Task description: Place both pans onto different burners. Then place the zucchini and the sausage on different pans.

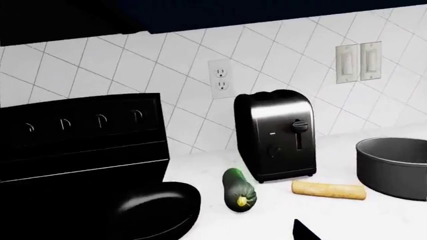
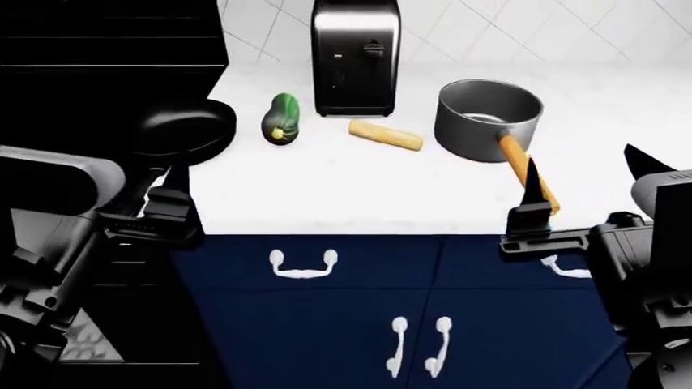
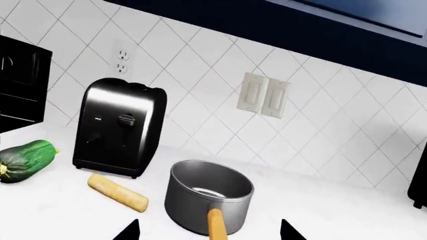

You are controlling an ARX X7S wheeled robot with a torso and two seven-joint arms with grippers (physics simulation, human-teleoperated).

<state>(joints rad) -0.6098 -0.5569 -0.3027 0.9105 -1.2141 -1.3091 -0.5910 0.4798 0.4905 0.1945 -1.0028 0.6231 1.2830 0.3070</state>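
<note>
Our left tool [image 2: 162,198] and right tool [image 2: 533,212] hover at the surface's front edge; we can't tell their spread. We'd grab the rigid, heavy deep grey steel saucepan [image 2: 488,119] mid-surface by its orange-brown wooden handle [image 2: 527,173]. The shallow black frying pan [image 2: 181,130] overhangs the left edge.

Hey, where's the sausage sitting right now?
In the head view, the sausage lies on the white counter, just in front of the toaster, between the zucchini on its left and the steel saucepan on its right.
</note>
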